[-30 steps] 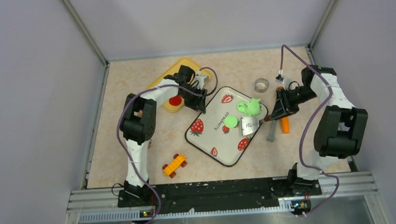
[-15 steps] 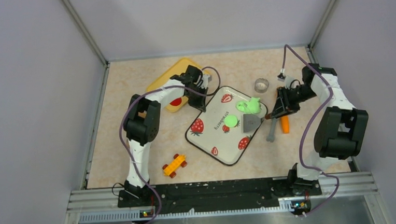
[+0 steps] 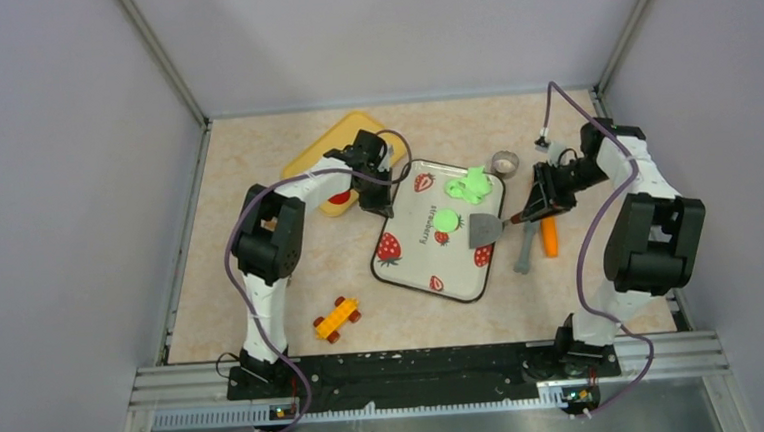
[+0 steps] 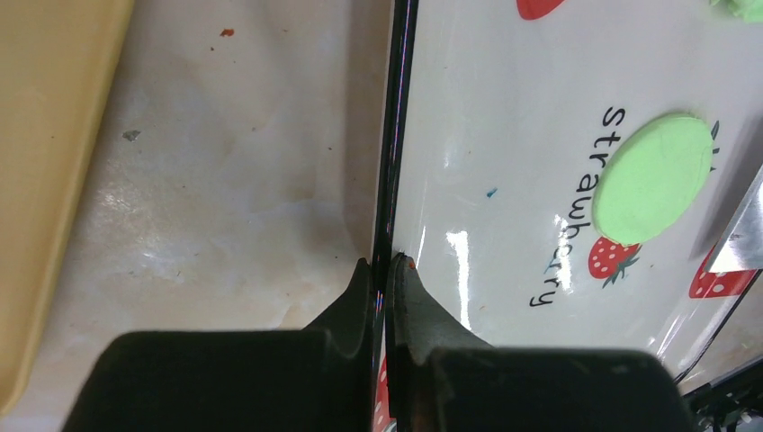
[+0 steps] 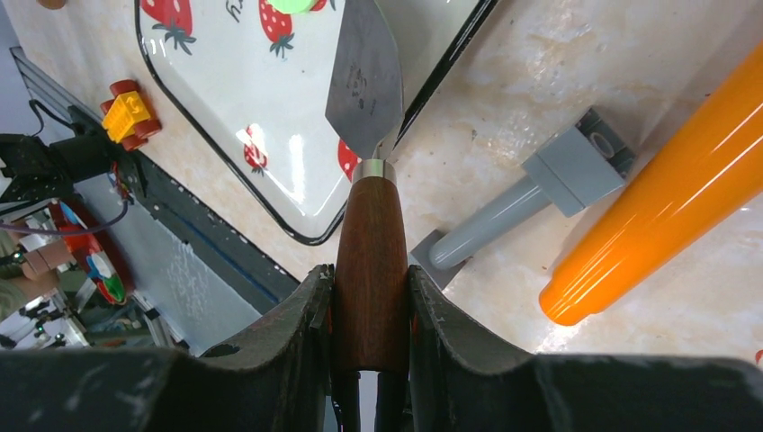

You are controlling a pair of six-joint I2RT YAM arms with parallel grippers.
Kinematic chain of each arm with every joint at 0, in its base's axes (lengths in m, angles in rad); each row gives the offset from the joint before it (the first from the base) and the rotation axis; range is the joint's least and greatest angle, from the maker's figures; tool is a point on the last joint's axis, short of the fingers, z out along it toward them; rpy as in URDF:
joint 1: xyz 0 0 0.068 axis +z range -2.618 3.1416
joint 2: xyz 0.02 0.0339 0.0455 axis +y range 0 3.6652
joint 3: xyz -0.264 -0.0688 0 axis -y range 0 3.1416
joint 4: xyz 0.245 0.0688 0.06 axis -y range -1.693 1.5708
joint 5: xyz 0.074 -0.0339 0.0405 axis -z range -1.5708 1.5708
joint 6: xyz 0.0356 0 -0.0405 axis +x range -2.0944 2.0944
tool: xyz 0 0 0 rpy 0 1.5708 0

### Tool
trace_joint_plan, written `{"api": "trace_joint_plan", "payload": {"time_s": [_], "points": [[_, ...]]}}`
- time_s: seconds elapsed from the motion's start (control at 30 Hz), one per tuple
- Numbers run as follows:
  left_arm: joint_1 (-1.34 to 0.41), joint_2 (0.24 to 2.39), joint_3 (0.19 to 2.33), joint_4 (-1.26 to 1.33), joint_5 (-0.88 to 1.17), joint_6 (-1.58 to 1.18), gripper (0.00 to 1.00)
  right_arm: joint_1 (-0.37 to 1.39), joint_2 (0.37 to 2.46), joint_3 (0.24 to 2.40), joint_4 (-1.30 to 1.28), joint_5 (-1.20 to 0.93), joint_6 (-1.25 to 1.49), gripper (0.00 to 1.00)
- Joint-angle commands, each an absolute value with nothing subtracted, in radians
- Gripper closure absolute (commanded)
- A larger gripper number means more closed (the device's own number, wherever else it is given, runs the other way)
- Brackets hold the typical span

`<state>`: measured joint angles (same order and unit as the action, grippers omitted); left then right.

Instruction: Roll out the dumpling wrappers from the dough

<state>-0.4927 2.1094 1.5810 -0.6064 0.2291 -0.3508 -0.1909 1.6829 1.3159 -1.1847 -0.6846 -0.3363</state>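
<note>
A white strawberry-print tray (image 3: 441,262) lies mid-table. The dough (image 3: 469,186), a ragged bright green lump, sits at its far end. One dumpling wrapper (image 3: 445,219), a flat round green disc (image 4: 654,177), lies near the tray's middle. My left gripper (image 3: 378,208) is shut on the tray's black left rim (image 4: 384,263), one finger on each side. My right gripper (image 3: 536,207) is shut on the brown wooden handle (image 5: 369,243) of a metal spatula. Its blade (image 3: 484,232) reaches over the tray's right edge (image 5: 364,81), just right of the wrapper.
An orange rolling pin (image 3: 550,236) and a grey tool (image 3: 526,249) lie on the table right of the tray. A small metal cup (image 3: 504,162) stands behind it. A yellow board (image 3: 319,160) with a red disc (image 3: 338,197) sits at the back left. A toy car (image 3: 335,317) lies near the front.
My left gripper has shut on the tray's rim, and the tray has swung round and shifted toward the back, carrying dough and wrapper. The spatula blade now sits at the tray's right edge.
</note>
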Motion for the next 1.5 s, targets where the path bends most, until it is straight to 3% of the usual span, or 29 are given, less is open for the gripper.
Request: {"api": "trace_joint_plan", "payload": {"time_s": [0.0,1.47], "points": [[-0.496,2.076,1.513,-0.621,0.194,-0.388,1.00,-0.196,1.704,1.378,-1.154,-0.690,-0.332,1.00],[-0.505,2.074,1.507,-0.575,0.286,-0.354,1.00,-0.129,1.960,1.500,-1.190,-0.693,-0.347,1.00]]}}
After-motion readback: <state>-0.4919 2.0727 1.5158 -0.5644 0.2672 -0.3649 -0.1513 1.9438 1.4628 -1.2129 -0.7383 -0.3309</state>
